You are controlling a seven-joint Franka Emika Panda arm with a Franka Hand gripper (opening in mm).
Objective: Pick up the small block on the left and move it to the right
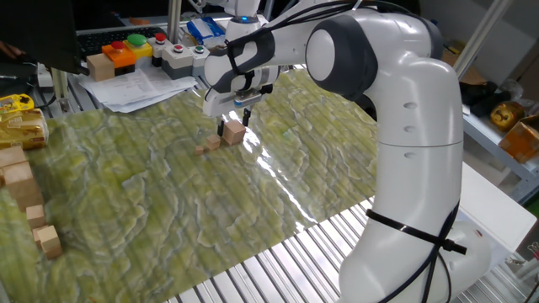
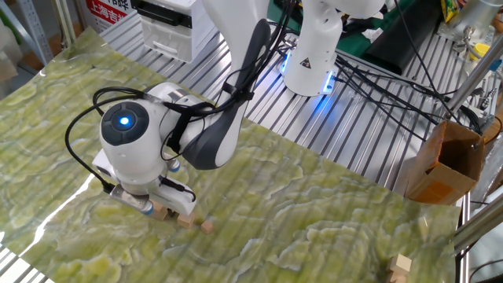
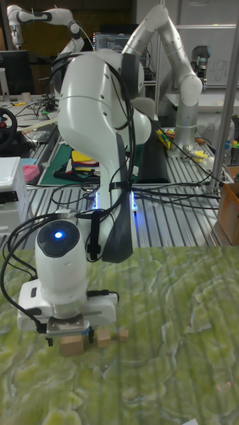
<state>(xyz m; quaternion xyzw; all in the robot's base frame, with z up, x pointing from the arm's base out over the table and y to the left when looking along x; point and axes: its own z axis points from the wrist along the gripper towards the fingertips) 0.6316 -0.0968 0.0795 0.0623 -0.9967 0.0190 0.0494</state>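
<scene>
Gripper (image 3: 69, 339) straddles the flat-lying, axis-less small block (image 3: 71, 346).

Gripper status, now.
Gripper: down over the light-tan wooden cube on the green mat, fingers astride it; the cube sits on the mat, and the fingers have not yet shut on it.

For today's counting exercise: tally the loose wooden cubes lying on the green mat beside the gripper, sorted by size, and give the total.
Small block, between the fingers of the gripper: 1
Tiny wooden cubes, lying beside it: 2
Total: 3
</scene>
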